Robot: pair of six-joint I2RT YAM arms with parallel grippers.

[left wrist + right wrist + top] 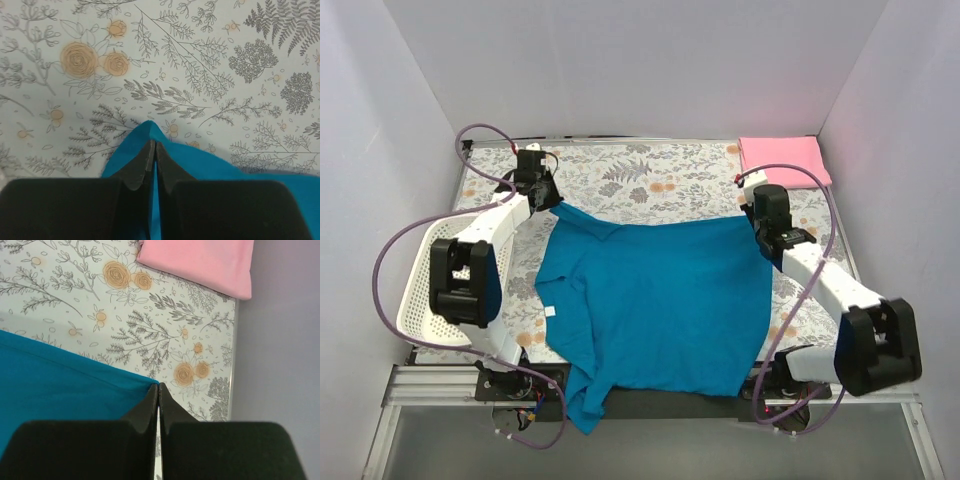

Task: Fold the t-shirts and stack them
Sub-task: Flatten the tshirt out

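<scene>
Cloth of the teal shirt (655,300) lies spread across the middle of the table (650,165). Its far edge is drawn straight between the two pincers, and one sleeve hangs over the near edge by the arm bases. The left pincer (154,150) is pressed together on the shirt's far-left corner. The right pincer (158,390) is pressed together on the far-right corner, with only the very tip of cloth between its fingers.

That thin bite looks like the weakest point: a lift or a pull toward the near side could let the corner slip out, and the fold would land skewed. The dangling sleeve could drag on the rail (430,385) and pull the cloth off line. Unequal travel of the two arms would wrinkle the straight edge.

The pink shirt (785,160) lies folded in the far-right corner, near the right pincer but apart from the teal one, and a wide swing could nudge it. The basket (420,290) sits at the left edge beside the left arm, clear of the likely fold path.
</scene>
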